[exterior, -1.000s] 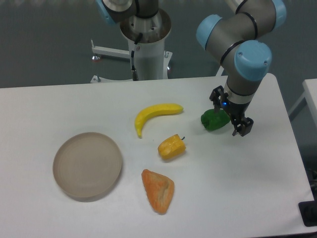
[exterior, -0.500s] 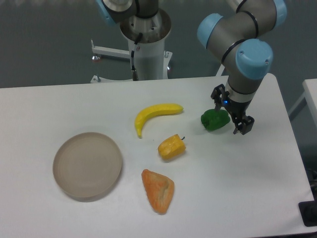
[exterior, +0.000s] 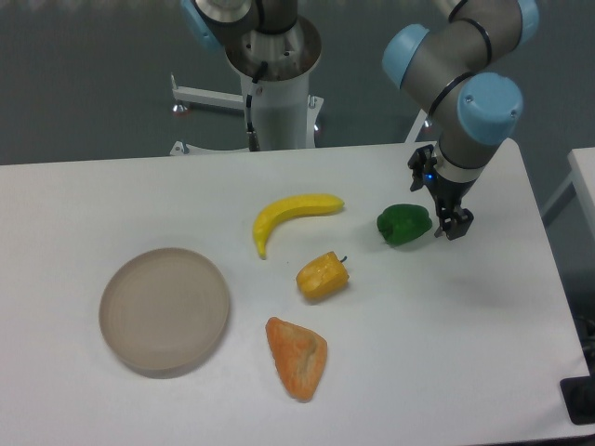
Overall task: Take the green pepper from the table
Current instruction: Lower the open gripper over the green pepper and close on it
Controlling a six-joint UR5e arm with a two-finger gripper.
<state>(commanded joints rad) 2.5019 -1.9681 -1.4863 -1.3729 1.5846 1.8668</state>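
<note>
Status: pick not yet made. The green pepper (exterior: 403,225) lies on the white bench (exterior: 483,353), right of centre in the frame, with nothing gripping it. The tool (exterior: 442,206) hangs just to the right of the pepper, at its upper right edge, with one finger near the pepper's right side and the other higher up in the frame. Jaws look parted with nothing between them; the pepper sits beside the tool, not inside the gap. Neither finger touches the pepper.

Left to do, as judged from this view: bring the tool over the pepper so the fingers straddle it, close, then lift clear of the bench. None of these steps shows as done.

Pepper appearance: small, dark green, glossy, with a lumpy rounded outline and a highlight along its top. It lies on its side, wider than tall. Stem end not discernible. The smooth lobed surface may slip in a two-finger grip if caught off-centre.

Other items, all to the left of the pepper and well apart from the tool: a banana (exterior: 293,216) at upper centre, a yellow pepper (exterior: 322,276) below it, an orange wedge-shaped piece (exterior: 297,356) at lower centre, and a round beige plate (exterior: 165,309) at lower left, nothing on it.
</note>
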